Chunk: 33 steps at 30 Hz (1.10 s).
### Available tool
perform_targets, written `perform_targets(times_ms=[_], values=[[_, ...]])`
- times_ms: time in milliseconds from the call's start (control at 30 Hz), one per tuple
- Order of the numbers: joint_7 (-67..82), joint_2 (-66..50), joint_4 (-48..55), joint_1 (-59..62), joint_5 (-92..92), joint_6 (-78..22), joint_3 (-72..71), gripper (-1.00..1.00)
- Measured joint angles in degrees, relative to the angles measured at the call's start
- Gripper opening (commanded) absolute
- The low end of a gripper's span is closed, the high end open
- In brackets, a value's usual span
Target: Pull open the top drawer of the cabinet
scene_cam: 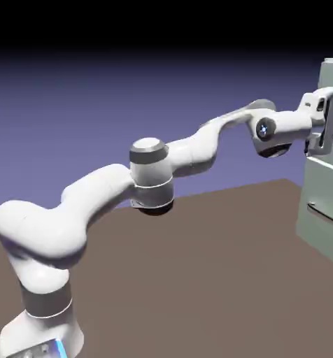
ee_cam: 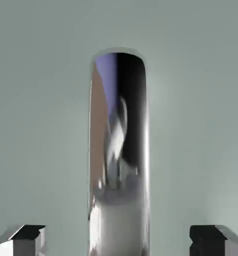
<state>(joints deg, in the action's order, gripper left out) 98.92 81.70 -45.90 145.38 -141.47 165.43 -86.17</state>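
1. The cabinet (scene_cam: 328,189) is showing as a pale grey-green, flat-sided box standing at the exterior view's right edge on the matte brown table (scene_cam: 197,266).
2. The top drawer (ee_cam: 46,110) is filling the hand view with its smooth, flat front.
3. One polished silver bar handle (ee_cam: 119,155) is running down the hand view's middle, mirroring its surroundings.
4. The gripper (ee_cam: 119,240) is standing wide open, grasping nothing, its two dark grey fingertips (ee_cam: 28,239) flanking the bar with gaps on both sides.
5. One lower handle (scene_cam: 326,212) is visible in the exterior view.
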Motion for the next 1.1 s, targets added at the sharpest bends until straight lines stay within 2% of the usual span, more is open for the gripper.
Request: perform_targets(times_ms=[400,1100], values=[[13.2,-1.1,-24.9,-15.6,-10.4,-8.9,2.4,-1.0],[23.2,-1.5,-68.5,-45.2,-13.7,-22.9,9.4,-1.0]])
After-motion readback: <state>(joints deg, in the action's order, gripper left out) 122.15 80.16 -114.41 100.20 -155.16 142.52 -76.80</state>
